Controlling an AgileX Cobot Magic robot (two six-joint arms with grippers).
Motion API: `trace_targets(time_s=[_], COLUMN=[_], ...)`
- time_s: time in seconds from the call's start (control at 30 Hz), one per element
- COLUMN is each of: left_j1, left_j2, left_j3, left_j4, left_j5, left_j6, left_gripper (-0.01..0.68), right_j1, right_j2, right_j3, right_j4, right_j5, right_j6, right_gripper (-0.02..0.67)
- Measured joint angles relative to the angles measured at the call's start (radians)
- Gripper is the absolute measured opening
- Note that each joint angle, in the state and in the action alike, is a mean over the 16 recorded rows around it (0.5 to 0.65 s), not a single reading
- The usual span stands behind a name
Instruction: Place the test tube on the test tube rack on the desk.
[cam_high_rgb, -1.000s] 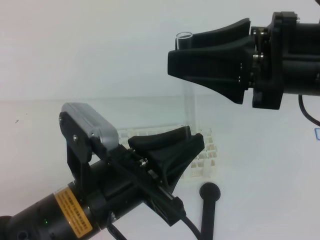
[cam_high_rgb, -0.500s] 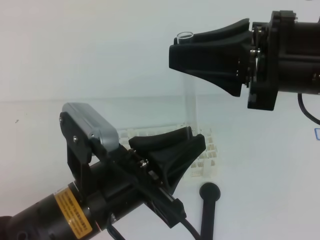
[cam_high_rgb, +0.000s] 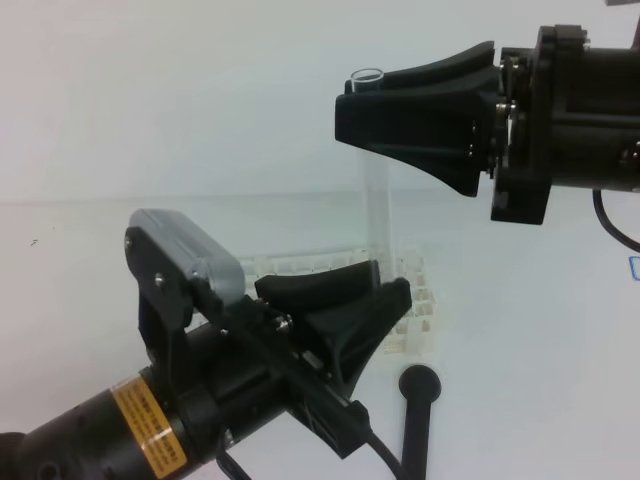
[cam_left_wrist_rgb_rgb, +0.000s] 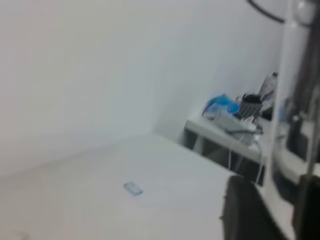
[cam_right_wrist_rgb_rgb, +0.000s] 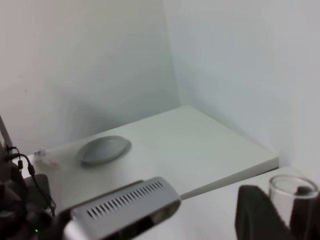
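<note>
Above the test tube rack (cam_high_rgb: 405, 300), the test tube (cam_high_rgb: 377, 180) stood upright in mid-air, in the middle of a handover between arms. The right gripper (cam_high_rgb: 345, 110) was pinched on the tube just under its rim. The left gripper (cam_high_rgb: 385, 282) sat at the tube's lower end, jaws either side; I could not tell whether it gripped or had let go. Judgement: handoff step, insertion not yet done. The next move called for the left jaws to back clear, then the tube's base lined up over one square hole and lowered straight. The tube looked clear, colourless and slim with a round open rim, barely visible against the white desk (cam_high_rgb: 520, 380). The rack was a white grid, partly hidden behind the left gripper.
</note>
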Motion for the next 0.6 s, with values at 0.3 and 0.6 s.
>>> trace_targets(time_s=[0.3,0.6], left_j1=[0.0,0.0], left_j2=[-0.087,-0.313], left_j3=[0.0,0.0], left_j4=[0.001,0.003], left_j5=[0.144,0.513], left_j6=[0.041,0.075], left_gripper=[0.373,0.305], right_j1=[0.005,0.006], right_j2=[-0.016,-0.046], right_j3=[0.0,0.0], right_j4=[0.019,0.048], right_j5=[-0.101,-0.206], right_j6=[-0.059,-0.13], right_gripper=[0.129,0.128])
